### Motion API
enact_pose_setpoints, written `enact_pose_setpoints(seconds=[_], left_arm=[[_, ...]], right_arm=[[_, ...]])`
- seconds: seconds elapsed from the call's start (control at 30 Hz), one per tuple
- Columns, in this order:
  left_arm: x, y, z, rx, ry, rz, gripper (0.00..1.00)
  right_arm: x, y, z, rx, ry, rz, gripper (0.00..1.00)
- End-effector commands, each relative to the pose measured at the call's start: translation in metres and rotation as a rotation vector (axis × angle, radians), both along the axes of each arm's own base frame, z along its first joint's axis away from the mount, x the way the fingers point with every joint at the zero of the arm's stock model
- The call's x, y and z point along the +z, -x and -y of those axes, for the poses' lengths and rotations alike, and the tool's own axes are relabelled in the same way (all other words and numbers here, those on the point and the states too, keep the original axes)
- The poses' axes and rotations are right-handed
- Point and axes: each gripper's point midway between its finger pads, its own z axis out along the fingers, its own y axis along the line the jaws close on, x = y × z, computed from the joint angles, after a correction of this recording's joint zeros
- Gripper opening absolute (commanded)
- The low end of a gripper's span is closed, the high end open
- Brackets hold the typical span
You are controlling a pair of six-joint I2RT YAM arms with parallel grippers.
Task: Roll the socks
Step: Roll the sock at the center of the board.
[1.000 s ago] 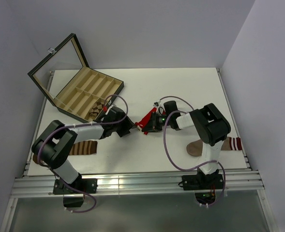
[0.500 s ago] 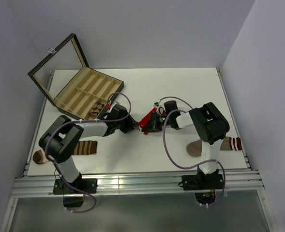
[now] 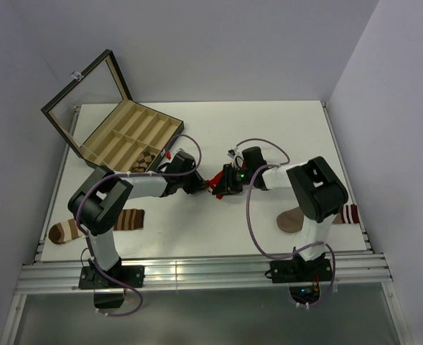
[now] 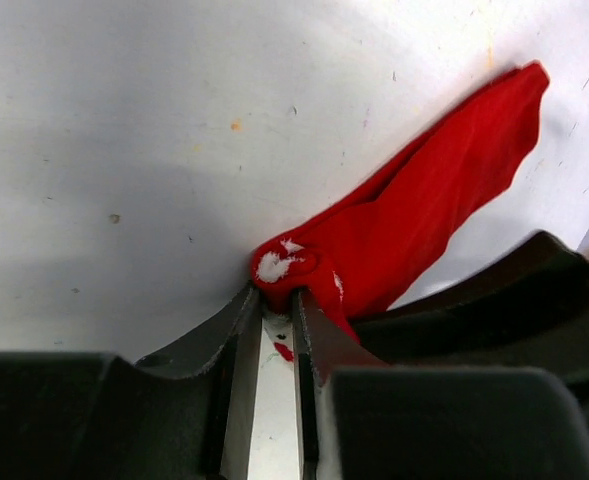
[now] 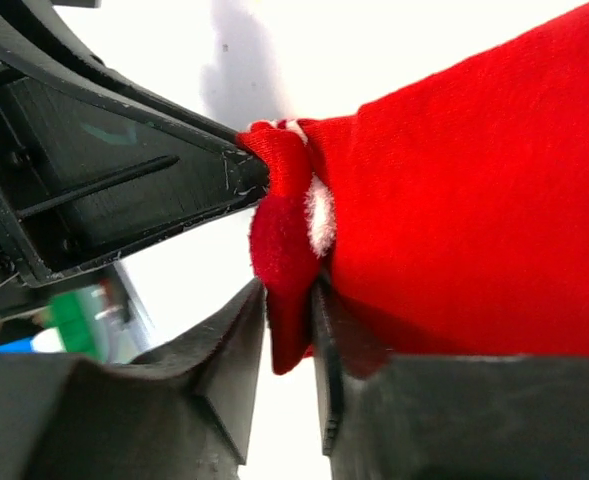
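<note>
At centre of table (image 3: 268,136), red sock (image 3: 215,180) strung between two grippers, their tips almost touching. Left gripper (image 4: 274,298) nearly shut, nipping only a small red-and-white fold at the very fingertips. Right gripper (image 5: 289,295) opening around a fold of the same bunched end, rest of the fabric spread loose to one side. Looks like an early step of rolling, with no tight roll formed yet. Argyle sock (image 3: 146,159) apparently tucked in a near compartment of the open box (image 3: 125,133), well apart.

Likely trouble:
- With so shallow a nip on the left, may slip free at any tug, letting the started fold fall open.
- With both sets of fingers crowded on one spot, may knock together or drag each other's fold loose.
- With the loose tail unsupported, may twist instead of rolling evenly.
</note>
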Motion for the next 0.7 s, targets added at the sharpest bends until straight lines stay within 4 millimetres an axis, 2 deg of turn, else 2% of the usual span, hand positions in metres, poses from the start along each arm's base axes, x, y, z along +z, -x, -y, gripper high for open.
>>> enact_pose_setpoints(seconds=[0.0, 0.07, 0.1, 0.17, 0.23, 0.27, 0.4, 0.53, 0.67], left_arm=[[-0.049, 0.033, -0.028, -0.029, -0.186, -0.132, 0.22], [-0.048, 0.034, -0.028, -0.040, -0.196, -0.134, 0.22], [-0.047, 0.029, -0.030, -0.027, -0.213, -0.114, 0.22], [-0.047, 0.029, -0.030, -0.032, -0.226, -0.112, 0.22], [-0.046, 0.029, -0.029, -0.040, -0.225, -0.108, 0.22], [-0.045, 0.028, -0.027, -0.043, -0.225, -0.106, 0.22], [-0.043, 0.029, -0.024, -0.054, -0.221, -0.103, 0.22], [-0.039, 0.027, -0.023, -0.055, -0.221, -0.091, 0.22], [-0.037, 0.026, -0.022, -0.057, -0.220, -0.086, 0.22]], right_arm=[[-0.009, 0.002, 0.023, -0.016, 0.205, 0.097, 0.35], [-0.003, -0.001, 0.028, -0.021, 0.273, 0.169, 0.38], [0.010, -0.005, 0.030, -0.033, 0.287, 0.225, 0.39], [0.016, -0.011, 0.037, -0.058, 0.368, 0.306, 0.40], [0.035, -0.013, 0.036, -0.067, 0.402, 0.411, 0.40], [0.047, -0.020, 0.042, -0.112, 0.445, 0.481, 0.40], [0.066, -0.013, 0.023, -0.058, 0.442, 0.642, 0.40], [0.072, -0.004, 0.000, 0.004, 0.407, 0.710, 0.35], [0.054, -0.004, -0.007, 0.045, 0.435, 0.705, 0.35]])
